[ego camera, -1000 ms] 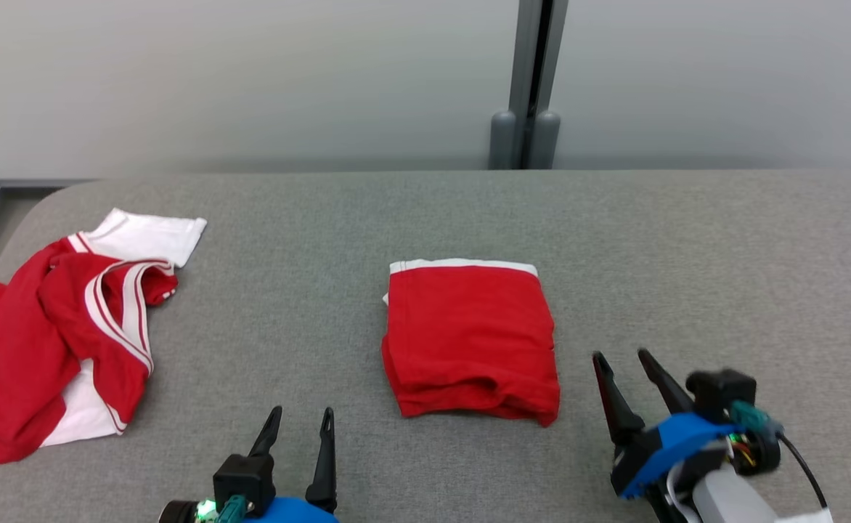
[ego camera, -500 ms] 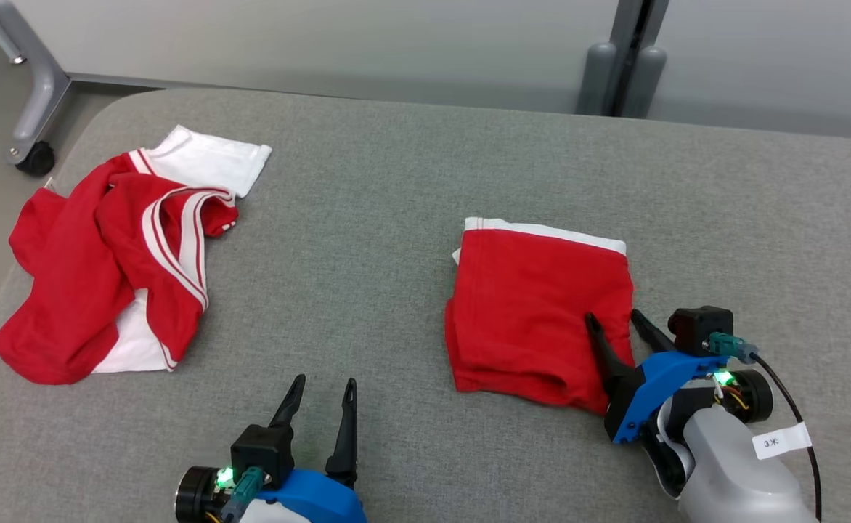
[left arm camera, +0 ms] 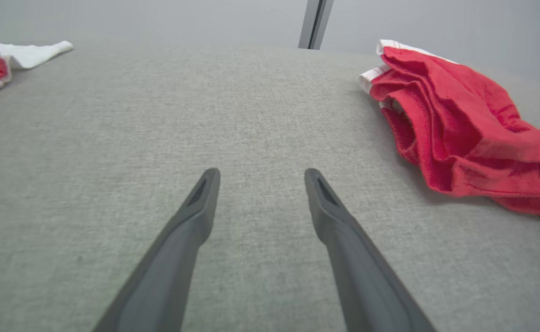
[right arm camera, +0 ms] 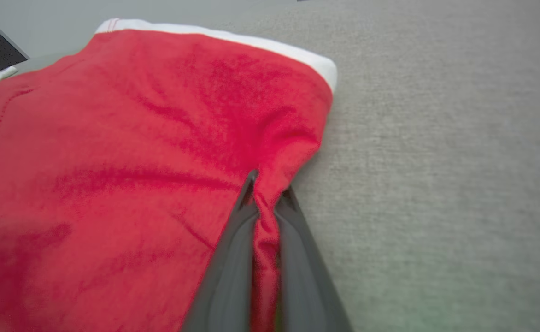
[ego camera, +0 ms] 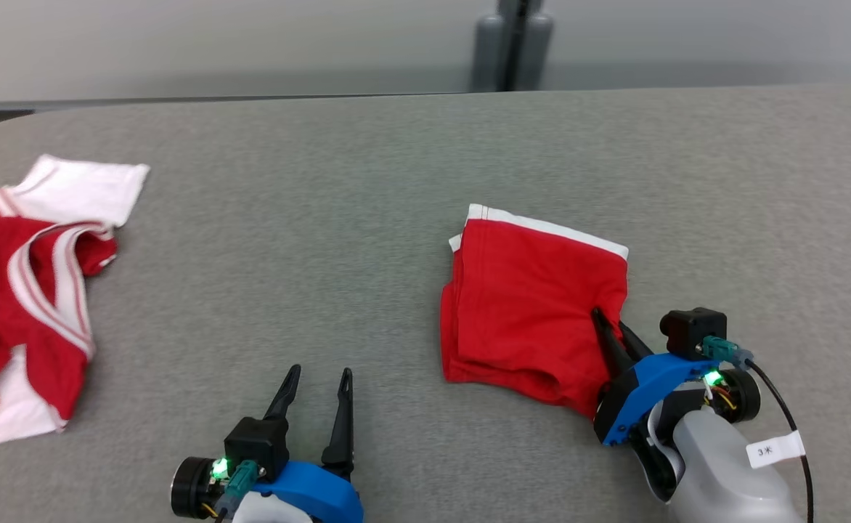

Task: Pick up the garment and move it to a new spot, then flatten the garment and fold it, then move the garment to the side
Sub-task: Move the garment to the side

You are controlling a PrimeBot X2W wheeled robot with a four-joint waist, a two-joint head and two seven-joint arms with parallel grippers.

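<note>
Right gripper [ego camera: 607,319] is clamped on the near right edge of the folded garment [ego camera: 527,305]. From the head camera its two dark fingers press together on a ridge of red cloth, with the tips partly sunk in the fold. That garment lies on the grey table [ego camera: 324,218], a white band [ego camera: 549,226] along its far edge. To its left and nearer sits the left gripper [ego camera: 320,372], fingers spread wide with nothing between them. Well to the left of the folded garment a second garment [ego camera: 26,290], red and white and crumpled, runs off the picture's edge. Beyond the folded garment stands a grey post [ego camera: 512,43], its top cut off.

From the left wrist, the left gripper [left arm camera: 261,173] hangs open over bare table, the folded garment [left arm camera: 459,124] to its right showing stacked layers, its near corner out of frame.

From the right wrist, the right gripper [right arm camera: 270,182] pinches a raised pleat of the folded garment [right arm camera: 136,138]; how many layers it has caught is hard to tell.
</note>
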